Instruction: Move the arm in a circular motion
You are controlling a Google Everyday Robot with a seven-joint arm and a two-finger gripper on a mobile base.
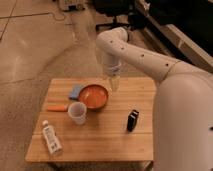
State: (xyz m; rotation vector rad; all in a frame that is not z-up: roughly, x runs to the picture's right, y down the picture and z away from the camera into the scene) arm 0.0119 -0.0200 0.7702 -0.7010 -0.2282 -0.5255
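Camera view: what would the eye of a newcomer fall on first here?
The big glossy white arm fills the right side and bends in over the far edge of the wooden table. Its claw hangs pointing down near the far right rim of the orange bowl, the brightest thing on the table.

A low wooden desk [105, 142] stands on a pale, speckled, polished floor [30, 55] crossed by thin seams beyond the desk's left edge. Warm light gives the floor a soft sheen past the far left corner. Beyond the far edge stands a black office chair [114, 15] on a splayed base, with a cable [62, 16] lying on the floor to its left. Past the far right corner runs what may be a dark cabinet [185, 20] with a pale strip [176, 39] along its foot. The gripper [114, 80] hangs over the desk's far edge.
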